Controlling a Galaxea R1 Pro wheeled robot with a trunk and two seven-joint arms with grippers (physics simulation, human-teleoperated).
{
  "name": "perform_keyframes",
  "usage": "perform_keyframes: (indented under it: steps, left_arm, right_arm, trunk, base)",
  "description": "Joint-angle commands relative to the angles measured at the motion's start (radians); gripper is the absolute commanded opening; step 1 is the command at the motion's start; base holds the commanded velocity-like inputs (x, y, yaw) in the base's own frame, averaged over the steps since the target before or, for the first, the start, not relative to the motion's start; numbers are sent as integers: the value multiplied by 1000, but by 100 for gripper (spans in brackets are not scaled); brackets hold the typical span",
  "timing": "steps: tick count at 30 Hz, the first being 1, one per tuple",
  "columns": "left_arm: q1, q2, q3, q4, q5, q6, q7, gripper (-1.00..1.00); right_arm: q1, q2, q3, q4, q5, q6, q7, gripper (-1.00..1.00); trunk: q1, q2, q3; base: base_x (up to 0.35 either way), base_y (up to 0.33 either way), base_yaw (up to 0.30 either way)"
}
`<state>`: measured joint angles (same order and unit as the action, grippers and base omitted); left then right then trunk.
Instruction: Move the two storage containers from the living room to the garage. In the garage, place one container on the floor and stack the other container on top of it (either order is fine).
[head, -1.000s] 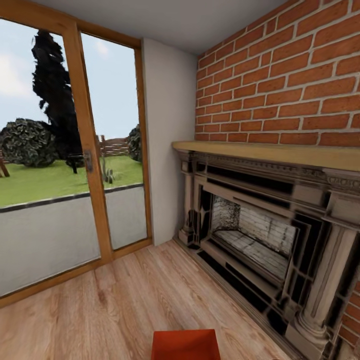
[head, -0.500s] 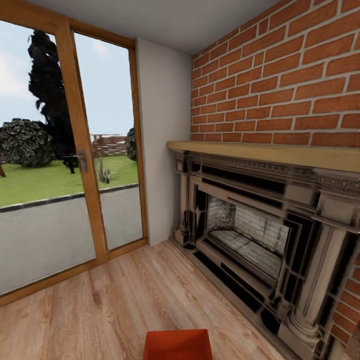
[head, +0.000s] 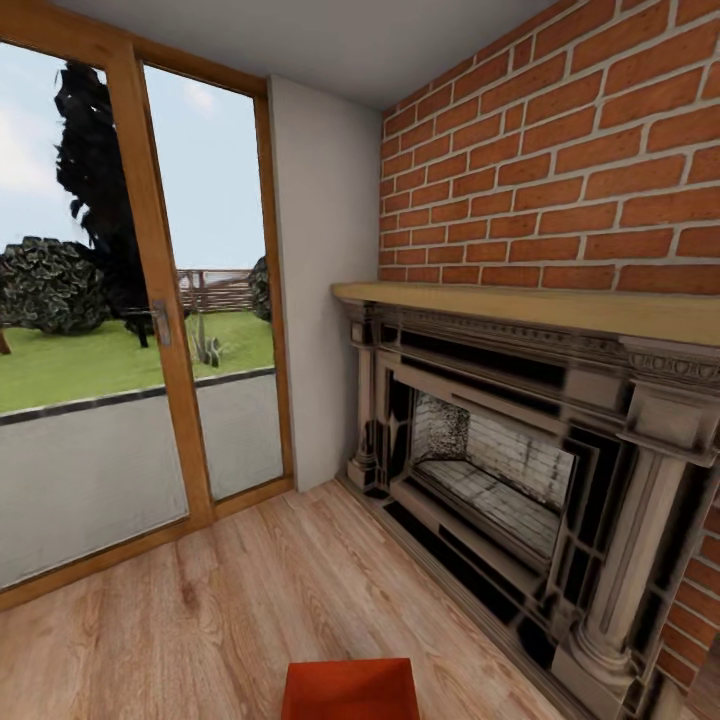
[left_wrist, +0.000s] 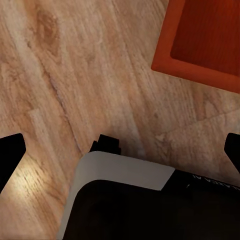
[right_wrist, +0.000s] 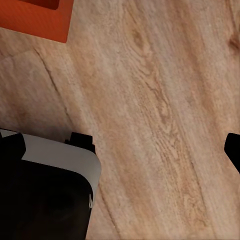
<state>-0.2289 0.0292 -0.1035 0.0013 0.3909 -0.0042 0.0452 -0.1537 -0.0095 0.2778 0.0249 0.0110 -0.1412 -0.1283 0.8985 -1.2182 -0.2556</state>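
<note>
Brick wall: red brick, running along the right side of the living room above a light wooden mantel.
Wood-plank floor: light planks across the whole lower part of the head view and under both wrist cameras.
Glass doors: wooden-framed, on the left, with lawn, bushes and a fence outside.
Fireplace: dark ornate surround with columns, pale brick inside, set under the mantel.
Storage container: orange-red open bin on the wooden floor at the bottom edge of the head view, cut off by the frame, so its long axis cannot be told; its far rim runs across the view, roughly square to the robot. One corner and the inner bottom show in the left wrist view; a corner shows in the right wrist view.
Left fingers: dark tips at opposite edges of the wrist view, spread wide, nothing between them but floor.
Right fingers: likewise spread wide over bare planks, holding nothing.
</note>
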Motion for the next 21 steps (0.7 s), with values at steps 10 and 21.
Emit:
perform_keyframes:
  steps: [10, 21]
  left_arm:
    - [-1, -1, -8, 0, 8, 0, 2, 100]
    - [-1, -1, -8, -1, 8, 0, 2, 100]
  right_arm:
    - [-1, 0, 4, 3, 1, -3, -3, 100]
    - [-1, 0, 4, 3, 1, -3, -2, 100]
  trunk:
    - [0, -1, -1]
    - [0, -1, -1]
  base:
    - [-30, 67, 0]
    - [-7, 14, 0]
